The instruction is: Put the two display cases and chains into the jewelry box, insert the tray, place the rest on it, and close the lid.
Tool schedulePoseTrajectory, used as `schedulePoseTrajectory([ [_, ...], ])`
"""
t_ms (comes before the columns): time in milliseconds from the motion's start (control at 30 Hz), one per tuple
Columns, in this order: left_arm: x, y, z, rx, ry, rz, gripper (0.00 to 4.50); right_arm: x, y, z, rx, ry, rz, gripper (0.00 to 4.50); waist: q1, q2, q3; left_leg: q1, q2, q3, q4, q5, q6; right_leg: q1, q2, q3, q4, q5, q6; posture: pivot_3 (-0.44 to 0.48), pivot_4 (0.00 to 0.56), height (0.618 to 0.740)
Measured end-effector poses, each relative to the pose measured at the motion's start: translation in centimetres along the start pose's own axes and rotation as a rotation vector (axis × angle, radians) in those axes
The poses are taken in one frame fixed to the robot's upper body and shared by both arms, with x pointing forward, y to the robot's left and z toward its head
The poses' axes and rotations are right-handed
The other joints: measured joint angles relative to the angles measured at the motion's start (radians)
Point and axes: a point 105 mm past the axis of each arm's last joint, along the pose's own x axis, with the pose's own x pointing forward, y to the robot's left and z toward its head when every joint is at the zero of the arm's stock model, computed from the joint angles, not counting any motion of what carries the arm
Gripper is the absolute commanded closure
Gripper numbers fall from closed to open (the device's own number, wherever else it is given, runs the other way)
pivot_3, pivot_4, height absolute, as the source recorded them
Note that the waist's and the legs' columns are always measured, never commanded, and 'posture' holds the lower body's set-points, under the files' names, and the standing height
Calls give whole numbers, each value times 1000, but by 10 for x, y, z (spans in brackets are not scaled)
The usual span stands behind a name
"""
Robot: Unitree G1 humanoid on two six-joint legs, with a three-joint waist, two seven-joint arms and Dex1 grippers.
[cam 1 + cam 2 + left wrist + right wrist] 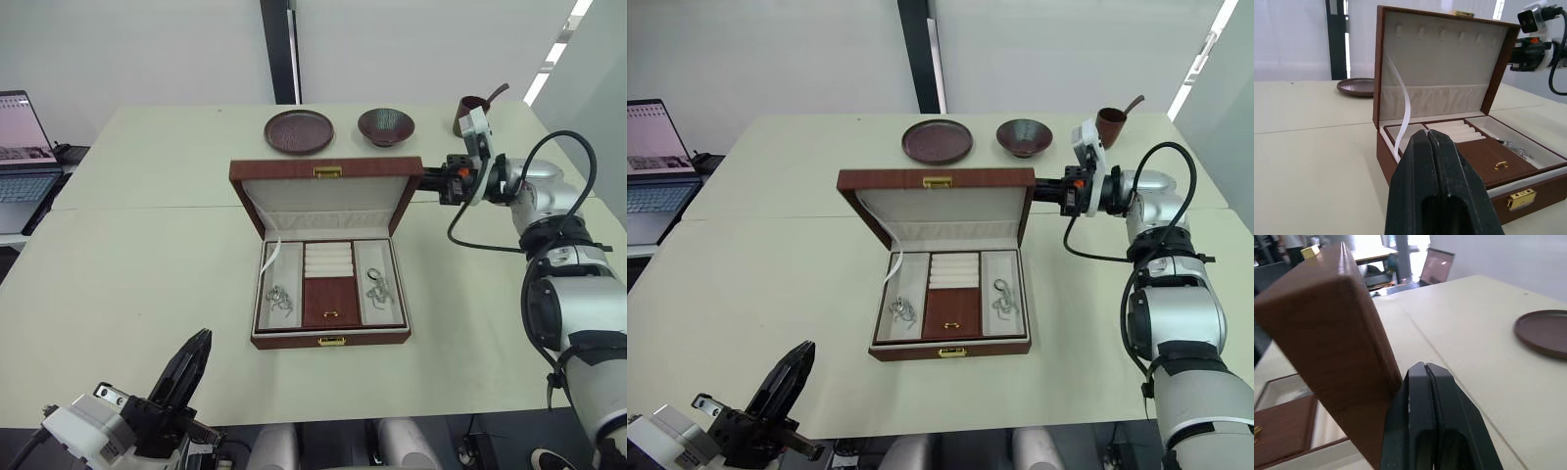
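The jewelry box (330, 339) stands open mid-table, its lid (326, 196) upright and cream-lined. The tray (329, 304) sits inside it, with its ring rolls and brown flap in the centre. Silver chains lie in the tray's left section (279, 297) and right section (379, 289). The display cases are hidden. My right gripper (428, 182) is shut, its tips behind the right end of the lid (1337, 333). My left gripper (201, 339) is shut and empty, low near the table's front edge, left of the box and pointing at it (1428, 133).
A brown plate (299, 131), a dark bowl (385, 125) and a cup with a spoon (472, 108) stand behind the box. A laptop (24, 157) is at the far left. A white ribbon (271, 257) hangs from the lid's left side.
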Motion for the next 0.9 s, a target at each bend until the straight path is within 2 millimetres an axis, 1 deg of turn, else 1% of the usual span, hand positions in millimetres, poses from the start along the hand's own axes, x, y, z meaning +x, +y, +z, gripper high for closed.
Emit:
schedulePoseTrajectory([
  [133,1,0,0,1,-2,-4,4500,-3,11,-19,46,45,24,4485,1,0,0,0,-3,1,0,0,0,0,0,0,0,0,0,0,150,740],
  [267,3,0,1,6,-3,-18,4500,-7,12,-17,39,45,12,4485,-1,0,0,0,-2,1,0,0,0,0,1,0,0,0,0,0,150,740],
  [333,4,2,0,8,2,-22,4500,-11,9,-14,27,33,-27,4485,-1,0,0,0,-2,1,0,0,0,0,1,0,0,0,0,0,150,740],
  [433,3,13,-3,-15,37,-5,4500,-18,4,-18,14,25,-94,4485,0,0,0,0,-2,0,0,0,0,0,2,-1,0,0,0,0,150,740],
  [533,7,31,-1,-10,71,6,4500,-37,2,-34,27,40,-182,4485,8,0,0,0,-2,-1,1,0,0,0,1,-2,1,0,0,0,150,740],
  [633,21,54,8,9,58,23,4500,-55,4,-50,54,49,-262,3928,19,0,0,0,-3,-1,1,0,0,0,1,-2,1,0,0,0,150,740],
  [667,26,65,10,12,60,44,4500,-62,5,-56,64,55,-294,3690,22,0,0,0,-2,-1,1,0,0,0,1,-2,1,0,0,0,150,740],
  [767,37,90,7,11,118,96,4500,-80,8,-68,81,80,-371,2849,23,0,0,1,-2,-2,1,0,0,1,1,-2,2,0,0,0,150,740],
  [800,43,96,6,4,126,102,4329,-86,10,-72,80,89,-400,2596,23,1,0,1,-2,-2,1,0,0,1,1,0,1,0,0,0,150,740],
  [833,51,107,4,7,136,113,4136,-95,12,-77,84,97,-440,2311,23,1,-1,1,-3,-2,1,0,0,1,1,-2,2,0,0,0,150,740],
  [867,61,122,4,23,139,133,3953,-103,16,-84,92,95,-485,2038,28,1,-1,1,-2,-4,2,0,-1,1,2,-4,2,0,0,0,150,740],
  [900,68,133,4,34,142,146,3641,-107,19,-89,98,92,-515,1713,30,1,-1,1,-1,-4,1,0,-1,1,3,-5,2,1,-1,0,150,740],
])
